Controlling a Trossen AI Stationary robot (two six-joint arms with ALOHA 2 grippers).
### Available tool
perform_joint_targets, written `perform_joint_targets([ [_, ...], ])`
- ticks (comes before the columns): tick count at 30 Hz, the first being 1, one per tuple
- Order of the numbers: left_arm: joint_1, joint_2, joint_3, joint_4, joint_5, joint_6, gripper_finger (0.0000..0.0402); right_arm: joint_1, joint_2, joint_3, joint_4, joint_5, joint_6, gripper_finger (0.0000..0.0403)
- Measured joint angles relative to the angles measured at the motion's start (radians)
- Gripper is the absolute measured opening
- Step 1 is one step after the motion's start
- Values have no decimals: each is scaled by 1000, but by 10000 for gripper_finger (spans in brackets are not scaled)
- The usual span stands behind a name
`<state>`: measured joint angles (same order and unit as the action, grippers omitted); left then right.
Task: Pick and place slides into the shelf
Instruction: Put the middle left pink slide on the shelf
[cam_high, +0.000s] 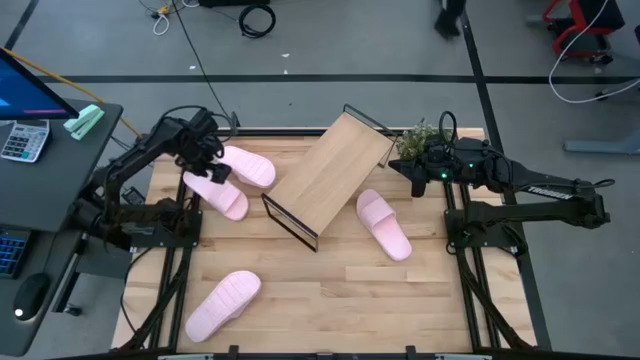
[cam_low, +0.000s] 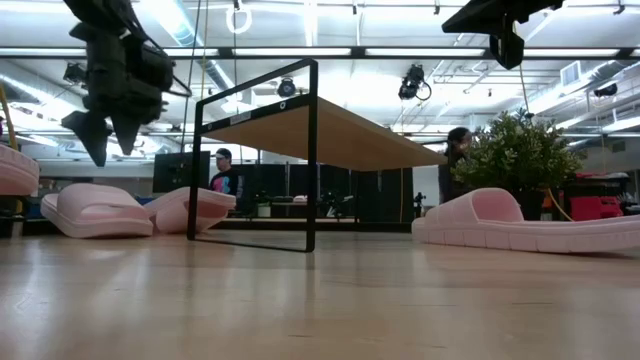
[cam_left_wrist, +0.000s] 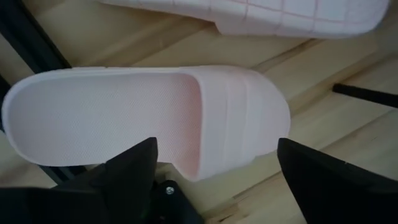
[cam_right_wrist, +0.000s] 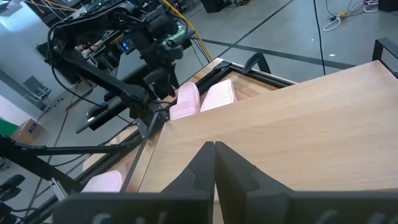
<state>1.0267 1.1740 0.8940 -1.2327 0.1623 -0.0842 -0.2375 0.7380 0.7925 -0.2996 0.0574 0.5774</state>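
Four pale pink slides lie on the table. One slide (cam_high: 215, 192) (cam_left_wrist: 143, 118) rests on its sole, strap up, under my left gripper. A second slide (cam_high: 248, 166) (cam_left_wrist: 280, 15) lies just beyond it with its grooved sole showing. A third slide (cam_high: 383, 223) lies right of the shelf, and the fourth slide (cam_high: 222, 303) is at the near left. The shelf (cam_high: 330, 175) (cam_low: 300, 125) stands on its black wire legs, turned diagonally at mid-table. My left gripper (cam_high: 205, 152) (cam_low: 105, 135) (cam_left_wrist: 217, 180) hovers open above the first slide. My right gripper (cam_high: 413, 167) (cam_right_wrist: 214, 155) waits shut, raised by the shelf's far right corner.
A small green plant (cam_high: 418, 140) (cam_low: 520, 150) stands at the far right of the table, beside my right gripper. Bare tabletop (cam_high: 350, 300) lies toward the near edge. A desk with a calculator (cam_high: 25, 140) sits left of the table. People show in the room beyond.
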Motion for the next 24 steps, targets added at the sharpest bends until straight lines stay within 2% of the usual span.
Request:
perform_joint_targets([
  [9,0,116,-1,18,-1,17,336,0,0,0,0,0,7,16],
  [24,-4,214,-1,36,38,33,332,0,0,-1,0,0,8,16],
])
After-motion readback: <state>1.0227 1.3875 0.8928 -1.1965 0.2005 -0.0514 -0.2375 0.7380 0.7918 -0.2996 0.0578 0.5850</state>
